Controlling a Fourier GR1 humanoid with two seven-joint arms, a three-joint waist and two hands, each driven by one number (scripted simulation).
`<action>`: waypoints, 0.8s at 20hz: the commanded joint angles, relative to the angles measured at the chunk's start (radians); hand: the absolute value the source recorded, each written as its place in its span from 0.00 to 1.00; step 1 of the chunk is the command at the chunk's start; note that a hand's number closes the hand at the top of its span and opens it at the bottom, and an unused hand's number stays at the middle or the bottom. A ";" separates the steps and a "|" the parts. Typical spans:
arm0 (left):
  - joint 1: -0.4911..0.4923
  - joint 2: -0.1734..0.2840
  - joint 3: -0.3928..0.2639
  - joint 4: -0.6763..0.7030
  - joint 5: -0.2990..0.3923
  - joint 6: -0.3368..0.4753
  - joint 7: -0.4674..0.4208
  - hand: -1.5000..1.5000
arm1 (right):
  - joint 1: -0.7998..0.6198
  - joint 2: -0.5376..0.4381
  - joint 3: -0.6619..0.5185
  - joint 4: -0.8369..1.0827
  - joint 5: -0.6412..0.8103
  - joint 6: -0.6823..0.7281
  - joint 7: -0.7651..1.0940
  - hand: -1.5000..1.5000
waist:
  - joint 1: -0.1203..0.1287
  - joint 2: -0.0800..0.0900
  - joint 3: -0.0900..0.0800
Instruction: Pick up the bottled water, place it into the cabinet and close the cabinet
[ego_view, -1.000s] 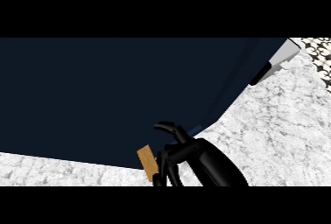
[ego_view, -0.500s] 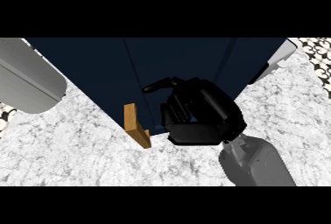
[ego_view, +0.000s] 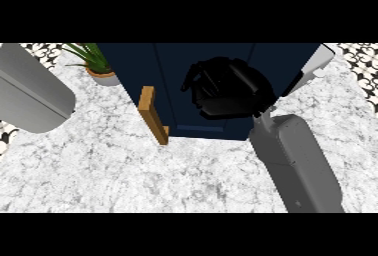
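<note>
A dark navy cabinet (ego_view: 177, 90) stands at the back of the marble counter, its door front facing me with a wooden bar handle (ego_view: 153, 115) at its left. My right hand (ego_view: 225, 92) lies against the door front, right of the handle, open with loosely bent fingers and holding nothing. Its grey forearm (ego_view: 295, 160) runs down to the lower right. Only the left forearm (ego_view: 29, 95) shows, at the left edge; the left hand is out of view. No bottled water shows anywhere.
A potted green plant (ego_view: 96, 62) stands at the cabinet's left, behind the left forearm. A pale panel (ego_view: 316, 67) sticks out at the cabinet's upper right. White marble counter (ego_view: 148, 175) spreads in front of the cabinet.
The cabinet now fills less of the view, and its handle has shifted slightly left and up. My right hand has risen onto the door front. The left forearm and plant have come into sight.
</note>
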 joint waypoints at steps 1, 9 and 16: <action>0.005 0.004 0.081 0.026 0.059 -0.043 0.027 0.00 | -0.109 -0.003 -0.063 0.159 0.009 0.049 -0.061 1.00 | 0.005 0.009 -0.005; -0.004 0.025 0.080 -0.005 0.109 -0.045 0.088 0.00 | -0.218 0.040 -0.058 0.272 0.003 0.012 -0.054 1.00 | 0.023 0.014 -0.005; -0.034 -0.014 0.048 -0.025 0.073 -0.028 0.098 0.00 | -0.222 0.039 -0.052 0.253 -0.056 0.047 -0.038 1.00 | 0.035 0.015 -0.005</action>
